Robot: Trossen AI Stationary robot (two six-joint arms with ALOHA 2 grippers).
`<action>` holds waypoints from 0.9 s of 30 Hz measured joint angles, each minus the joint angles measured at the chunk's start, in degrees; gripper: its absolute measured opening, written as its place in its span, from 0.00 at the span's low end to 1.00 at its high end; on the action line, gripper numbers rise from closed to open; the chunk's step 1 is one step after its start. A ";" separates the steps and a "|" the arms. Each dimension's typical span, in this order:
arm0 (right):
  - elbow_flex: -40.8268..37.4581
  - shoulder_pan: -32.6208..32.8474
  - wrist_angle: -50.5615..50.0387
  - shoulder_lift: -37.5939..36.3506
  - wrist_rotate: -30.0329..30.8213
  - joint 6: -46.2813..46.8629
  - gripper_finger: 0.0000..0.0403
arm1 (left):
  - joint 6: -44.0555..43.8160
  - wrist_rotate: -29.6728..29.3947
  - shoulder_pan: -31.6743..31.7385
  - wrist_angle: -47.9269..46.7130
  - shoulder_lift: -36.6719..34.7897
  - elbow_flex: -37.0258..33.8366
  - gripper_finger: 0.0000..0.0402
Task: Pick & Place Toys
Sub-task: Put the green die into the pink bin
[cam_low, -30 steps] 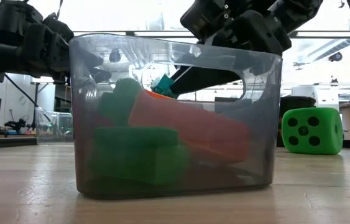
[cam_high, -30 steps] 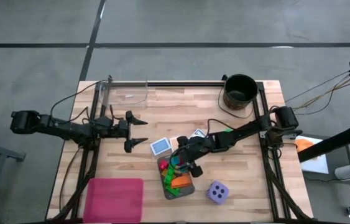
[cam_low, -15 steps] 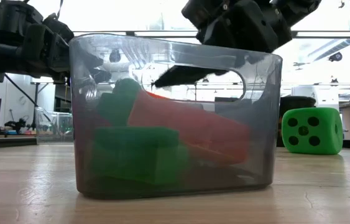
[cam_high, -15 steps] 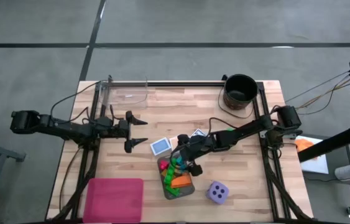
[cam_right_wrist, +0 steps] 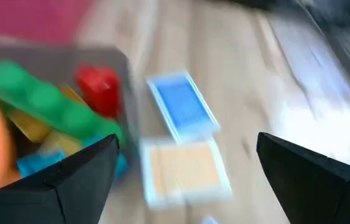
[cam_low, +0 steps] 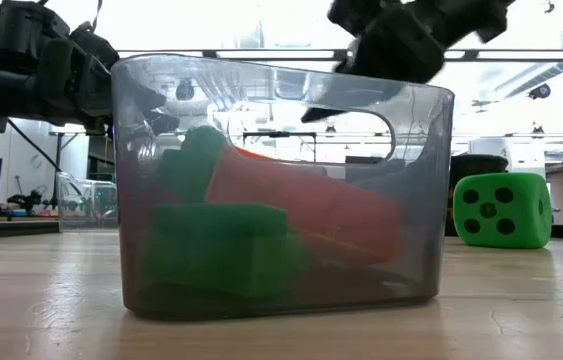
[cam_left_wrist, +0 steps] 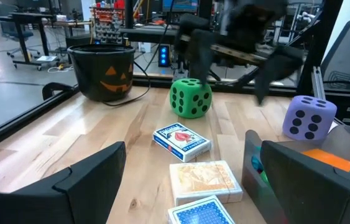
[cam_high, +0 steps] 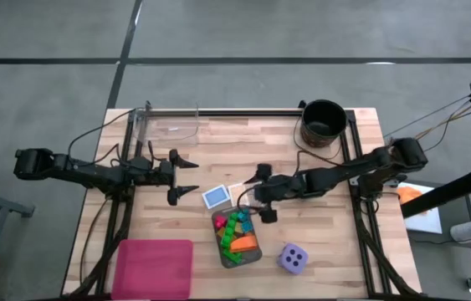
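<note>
Most blocks (cam_high: pixel 237 234) already sit in the grey tray (cam_high: pixel 252 254); cards (cam_high: pixel 215 197) and both dice (cam_high: pixel 293 258) remain on the surface — right hand (cam_high: pixel 262 194) spread empty beside the tray, left hand (cam_high: pixel 186 177) waiting, fingers apart.

Place: robotics lab | Signs: wooden worktable (cam_high: pixel 218 159) — concrete floor (cam_high: pixel 218 50) — equipment racks (cam_left_wrist: pixel 109 15), strip lights

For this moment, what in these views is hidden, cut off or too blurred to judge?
- Green die: absent from the high view, where the right arm covers it.
- Purple die: cut by the frame edge in the low view.
- Cards: smeared by motion in the right wrist view, faces unreadable.
- Blocks low in the grey tray: its tinted wall dims them in the low view.
- Right gripper: blurred in the left wrist view.
</note>
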 joint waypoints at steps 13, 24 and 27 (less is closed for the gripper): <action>-4.33 -0.02 -31.51 -13.73 9.14 21.46 0.94 | -0.26 -0.01 0.01 0.15 0.00 0.00 0.94; -4.76 -0.42 -48.71 -16.08 6.84 34.07 0.94 | -0.44 -0.16 -0.01 0.34 0.00 0.00 0.94; -3.71 -0.42 -53.02 -16.19 6.67 36.07 0.94 | -0.42 -0.16 0.01 0.34 0.00 0.00 0.94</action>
